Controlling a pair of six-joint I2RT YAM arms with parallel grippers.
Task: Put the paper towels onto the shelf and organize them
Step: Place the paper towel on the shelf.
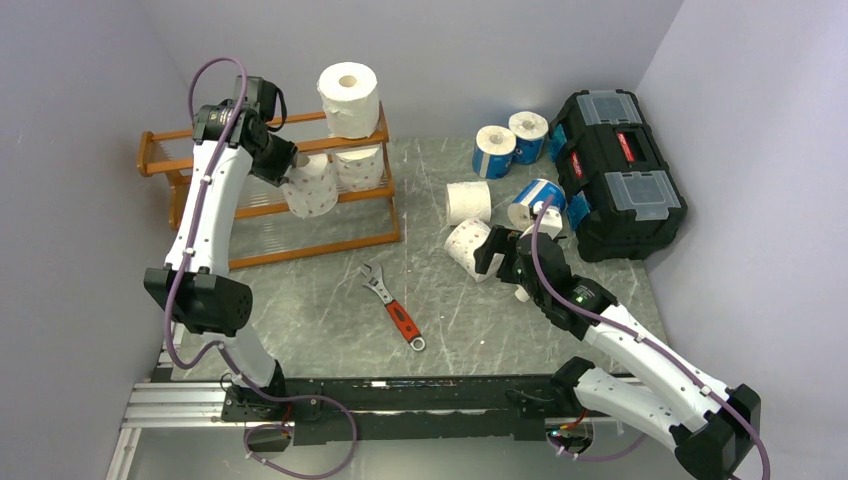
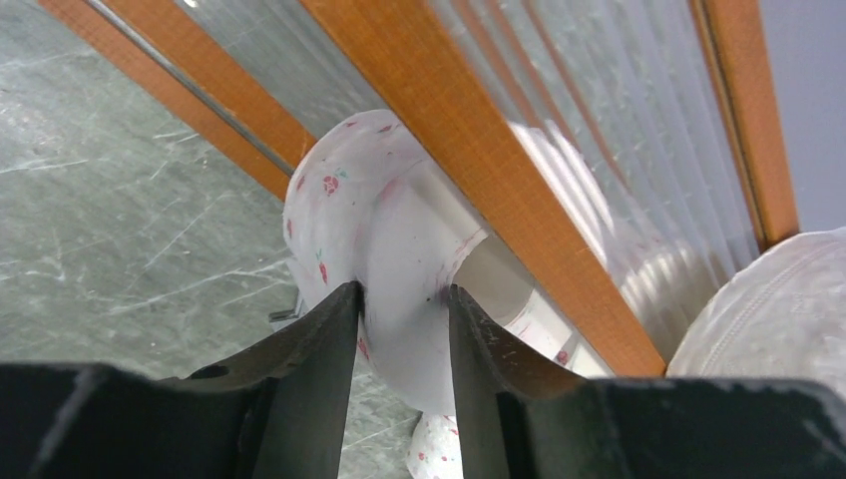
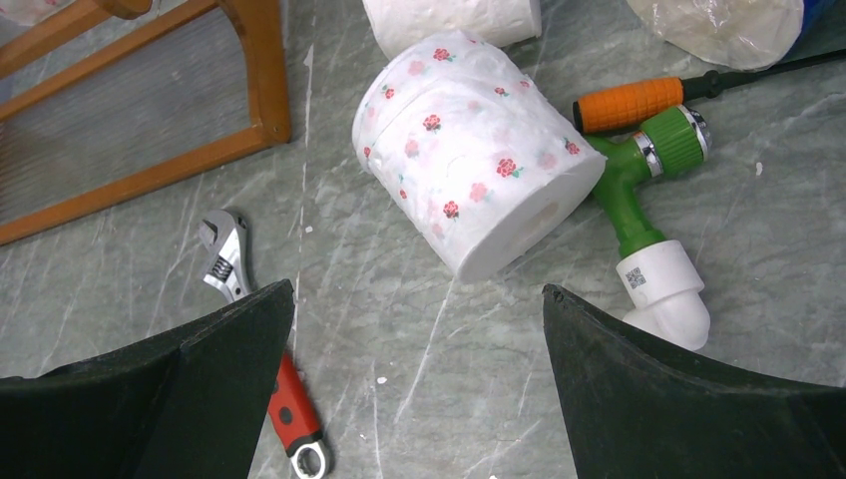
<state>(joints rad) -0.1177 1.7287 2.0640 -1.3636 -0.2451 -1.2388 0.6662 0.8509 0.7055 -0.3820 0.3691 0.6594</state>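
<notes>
At the lower centre of the top view a wrench lies on the tabletop. Just past it, right of centre, the right fingers stand wide apart and empty above the loose roll, rose-printed and lying on its side. Only the right wrist view shows a green nozzle just beside that roll; from above, the arm hides it.

Farther back lie a plain roll and the blue rolls, near the toolbox at the right.

At the upper left stands the shelf, with a top roll on its highest tier and a middle roll below. Beside that one, the left fingers pinch the wall of the held roll, one finger seemingly inside its core. Only the left wrist view shows this grip up close.

The step in hand, I judge, is seating this roll on the middle tier. The next move calls for letting go and backing out without dragging it off the rail. The right arm can then close on the loose roll, clear of the nozzle.
</notes>
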